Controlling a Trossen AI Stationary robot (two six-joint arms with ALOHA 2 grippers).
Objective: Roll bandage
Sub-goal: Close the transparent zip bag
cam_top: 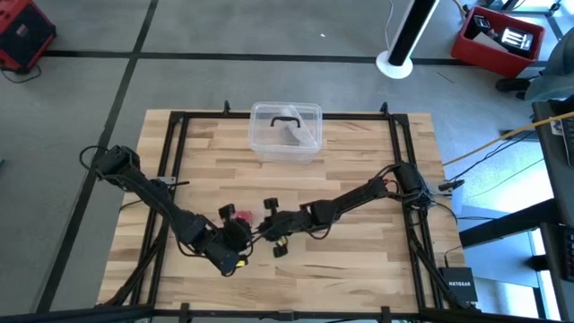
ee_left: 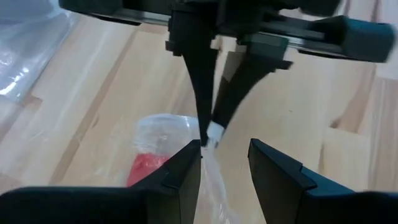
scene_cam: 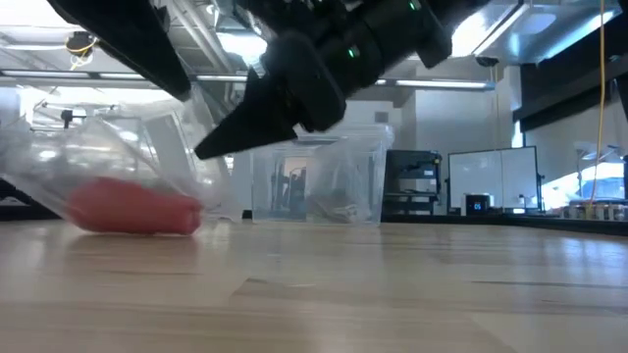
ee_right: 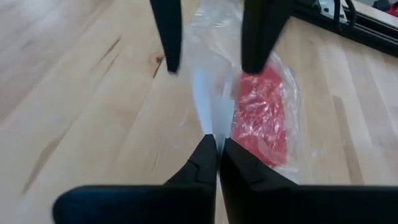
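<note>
The red bandage (ee_right: 261, 115) is a small roll inside a clear plastic wrapper (ee_left: 158, 134). It lies on its side on the wooden table (cam_top: 359, 251), left of centre toward the near edge, and also shows in the low view (scene_cam: 132, 208) and the high view (cam_top: 240, 215). My right gripper (ee_right: 216, 142) is shut on the wrapper just right of the roll. My left gripper (ee_left: 225, 149) is open, close on the near side. Its two fingers stand on either side of the wrapper's drawn-out flap; I cannot tell whether they touch it. My right gripper pinches a drawn-out flap of the clear wrapper (ee_right: 208, 115) between its two fingertips, beside the roll. The fingers slant down from the table's right (scene_cam: 211, 147). The flap is raised off the table, while the roll inside the wrapper stays lying on the wood.
A clear plastic box (cam_top: 285, 133) with a black handle stands at the middle of the table's far edge, also in the low view (scene_cam: 314, 181). Black frame rails (cam_top: 175, 161) run along the table's sides. Bare wood lies to the right (cam_top: 359, 251).
</note>
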